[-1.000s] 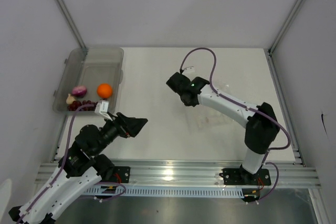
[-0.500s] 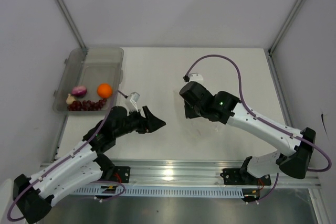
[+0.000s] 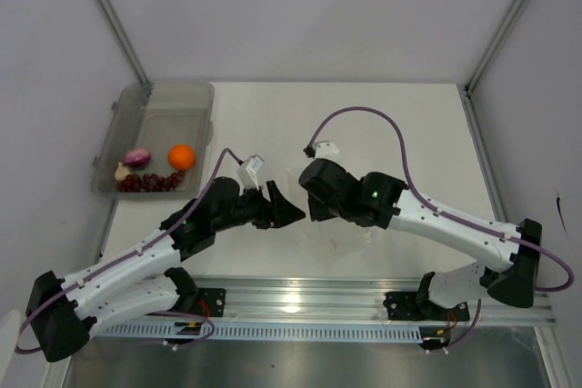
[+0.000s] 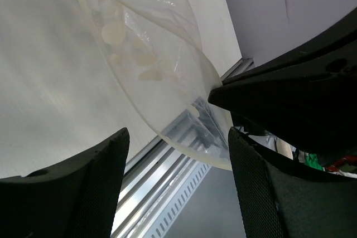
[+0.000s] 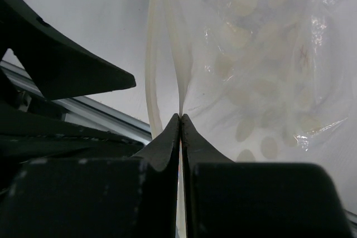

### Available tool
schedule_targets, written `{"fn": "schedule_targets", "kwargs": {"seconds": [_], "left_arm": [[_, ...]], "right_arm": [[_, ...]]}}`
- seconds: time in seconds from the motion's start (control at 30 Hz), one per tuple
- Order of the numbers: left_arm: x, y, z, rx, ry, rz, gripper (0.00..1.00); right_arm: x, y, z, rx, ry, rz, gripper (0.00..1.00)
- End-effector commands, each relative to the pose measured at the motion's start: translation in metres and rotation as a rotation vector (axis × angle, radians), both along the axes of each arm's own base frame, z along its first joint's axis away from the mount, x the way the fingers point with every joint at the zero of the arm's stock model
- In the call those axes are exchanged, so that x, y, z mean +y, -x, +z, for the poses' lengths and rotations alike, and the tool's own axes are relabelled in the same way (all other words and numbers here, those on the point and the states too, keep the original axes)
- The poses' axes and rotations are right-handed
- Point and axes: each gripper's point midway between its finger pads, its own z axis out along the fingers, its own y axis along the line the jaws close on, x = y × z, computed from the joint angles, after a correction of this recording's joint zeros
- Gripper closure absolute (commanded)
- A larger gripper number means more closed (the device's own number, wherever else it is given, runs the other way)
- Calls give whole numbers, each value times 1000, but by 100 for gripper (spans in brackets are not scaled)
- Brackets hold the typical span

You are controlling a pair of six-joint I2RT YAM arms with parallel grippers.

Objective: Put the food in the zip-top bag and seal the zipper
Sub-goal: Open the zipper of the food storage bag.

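The zip-top bag hangs from my right gripper, which is shut on one lip of its mouth. The zipper strip of the other lip curves away to the left. My left gripper is open, with the bag's mouth rim just ahead of its fingers. In the top view the two grippers, left and right, meet tip to tip, and the bag is mostly hidden under the right arm. The orange, onion, garlic and berries lie in the grey tub.
The grey translucent tub stands at the table's left edge. An aluminium rail runs along the near edge below both grippers. Grey walls close in the back and both sides.
My left arm has reached right until its open gripper meets the right gripper. My right gripper has come nearer and to the left, carrying the bag's edge with it.
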Motion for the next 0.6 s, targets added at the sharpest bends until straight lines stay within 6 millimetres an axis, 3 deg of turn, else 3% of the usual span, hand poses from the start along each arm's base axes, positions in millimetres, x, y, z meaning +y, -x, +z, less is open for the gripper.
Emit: {"fn": "schedule_targets", "kwargs": {"seconds": [0.0, 0.33, 0.43, 0.57], "left_arm": [[-10, -3, 15, -3, 30, 8, 27], [-7, -11, -5, 10, -27, 59, 32], [-12, -14, -8, 16, -44, 50, 37], [-17, -16, -8, 17, -44, 35, 54]], "right_arm": [[7, 1, 18, -30, -73, -12, 100], [0, 4, 37, -56, -135, -20, 100], [-2, 5, 40, -58, -143, -26, 100], [-7, 5, 40, -62, -134, -36, 100]]}}
